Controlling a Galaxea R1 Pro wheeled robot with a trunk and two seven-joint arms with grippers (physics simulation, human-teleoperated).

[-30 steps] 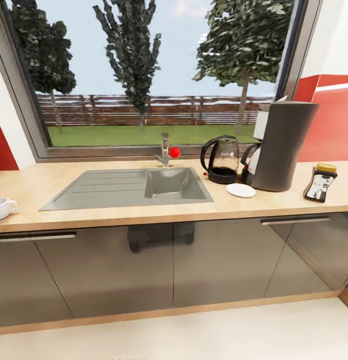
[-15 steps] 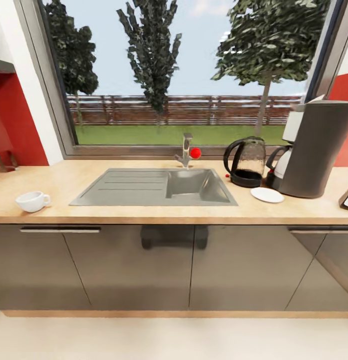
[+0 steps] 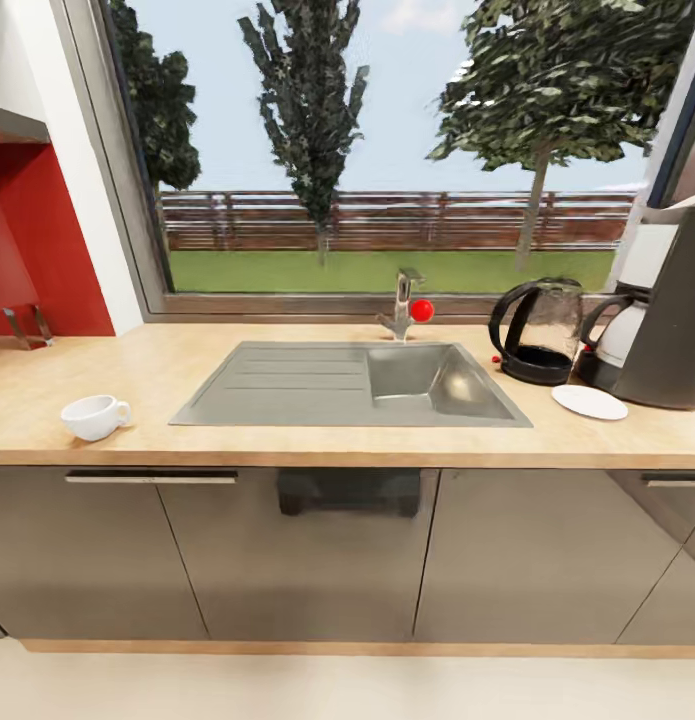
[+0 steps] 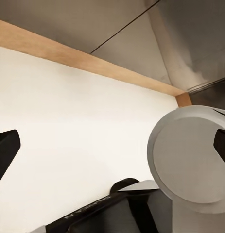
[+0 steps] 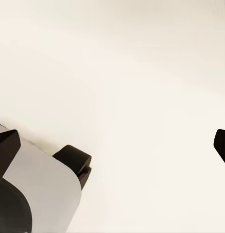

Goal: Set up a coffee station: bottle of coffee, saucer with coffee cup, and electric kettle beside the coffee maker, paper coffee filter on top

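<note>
The kitchen countertop (image 3: pixel 287 440) runs across the head view, with a grey sink (image 3: pixel 352 385) set into it. The white coffee cup (image 3: pixel 95 416) sits on the counter far to the left of the sink. At the right, the glass electric kettle (image 3: pixel 539 332) stands beside the dark grey coffee maker (image 3: pixel 677 320), which the frame edge cuts off. In front of them lies the white saucer (image 3: pixel 589 402), with nothing on it. The bottle of coffee and the kitchen shelf are out of view, but the paper coffee filter shows on top of the coffee maker. My left gripper (image 4: pixel 112 148) and right gripper (image 5: pixel 112 145) are open, low over the pale floor, holding nothing.
A tap (image 3: pixel 403 303) with a red knob stands behind the sink, under a wide window. Grey cabinet doors (image 3: pixel 317 560) with bar handles run below the counter. A red wall panel (image 3: pixel 37 250) closes the left end. Part of my base (image 4: pixel 190 165) shows by the left gripper.
The whole head view has shifted, so the camera has turned left. The bottle of coffee has left the picture at the right and the cup sits further in. Nothing on the counter has moved.
</note>
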